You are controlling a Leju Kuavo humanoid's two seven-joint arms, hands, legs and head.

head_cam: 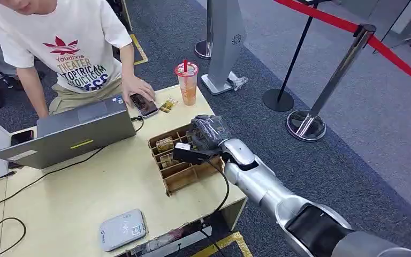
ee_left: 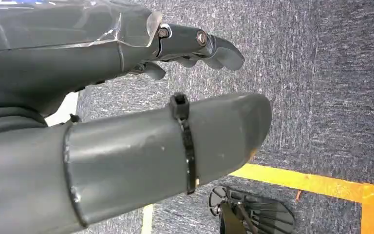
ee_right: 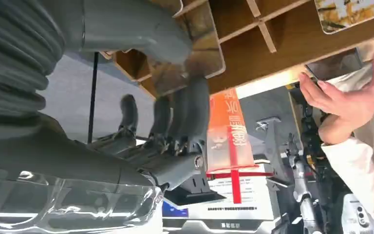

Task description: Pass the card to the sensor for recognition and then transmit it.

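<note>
A wooden divided box [head_cam: 184, 179] stands on the pale table near its right edge, with patterned cards [head_cam: 165, 143] in its slots. My right hand [head_cam: 208, 134] is over the box's far right corner. In the right wrist view its thumb [ee_right: 136, 29] and fingers [ee_right: 185, 112] pinch a brownish card [ee_right: 202, 51] with rounded corners, right at the box [ee_right: 282, 48]; another card [ee_right: 350, 12] lies in a slot. The grey-white card sensor [head_cam: 122, 229] lies flat near the table's front edge. My left hand [ee_left: 141, 53] hangs over the carpet, fingers close together, holding nothing.
A person leans over an open laptop [head_cam: 80, 134] at the back left, one hand on a phone [head_cam: 143, 104]. A drink cup [head_cam: 187, 83] and a loose card [head_cam: 168, 105] sit at the back. Cables [head_cam: 43, 176] cross the table. Rope-barrier posts [head_cam: 306, 126] stand to the right.
</note>
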